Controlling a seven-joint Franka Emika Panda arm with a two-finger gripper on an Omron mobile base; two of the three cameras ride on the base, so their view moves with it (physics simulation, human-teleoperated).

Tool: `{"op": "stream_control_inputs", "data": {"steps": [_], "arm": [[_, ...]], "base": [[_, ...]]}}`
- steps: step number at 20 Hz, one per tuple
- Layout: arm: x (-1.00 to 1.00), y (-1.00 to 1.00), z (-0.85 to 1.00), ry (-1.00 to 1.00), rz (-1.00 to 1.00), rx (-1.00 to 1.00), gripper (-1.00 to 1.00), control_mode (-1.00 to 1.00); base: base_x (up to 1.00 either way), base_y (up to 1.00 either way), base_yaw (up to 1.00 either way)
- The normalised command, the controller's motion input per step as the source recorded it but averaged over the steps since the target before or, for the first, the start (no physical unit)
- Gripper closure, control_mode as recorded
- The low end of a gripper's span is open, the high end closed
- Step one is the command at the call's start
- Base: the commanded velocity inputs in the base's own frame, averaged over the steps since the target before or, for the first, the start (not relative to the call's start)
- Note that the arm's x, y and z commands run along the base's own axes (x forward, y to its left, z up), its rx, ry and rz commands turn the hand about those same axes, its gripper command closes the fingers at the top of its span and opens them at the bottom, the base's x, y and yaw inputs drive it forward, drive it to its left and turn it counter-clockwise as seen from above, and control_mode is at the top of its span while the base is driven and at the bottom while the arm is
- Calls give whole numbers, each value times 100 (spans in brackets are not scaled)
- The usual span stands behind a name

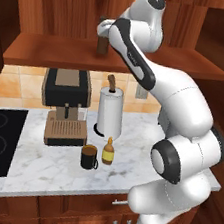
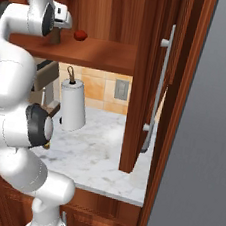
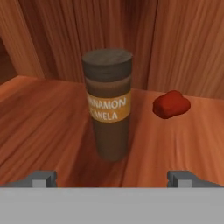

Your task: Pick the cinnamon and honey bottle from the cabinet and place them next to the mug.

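Hand view has the pincer (image 3: 112,178) spread wide at the bottom of the frame, holding nothing, aimed at the cinnamon (image 3: 108,103) standing upright mid-frame on the cabinet (image 3: 39,118) shelf, a red lump (image 3: 171,104) just right of it. Left base view shows the honey bottle (image 1: 108,152) already beside the mug (image 1: 89,157) on the bench (image 1: 50,168), lower centre. Judged step: reaching for the cinnamon. Next, advance until the jar sits between the fingers, then close.
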Motion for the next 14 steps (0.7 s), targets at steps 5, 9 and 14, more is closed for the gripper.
{"op": "stream_control_inputs", "data": {"steps": [5,9,14], "arm": [[15,16,0,-3,0,-6,-100,-100],[29,7,-1,0,0,-5,-100,-100],[25,3,-1,0,-1,-1,-100,-100]], "base": [[0,0,0],[0,0,0],[0,0,0]]}}
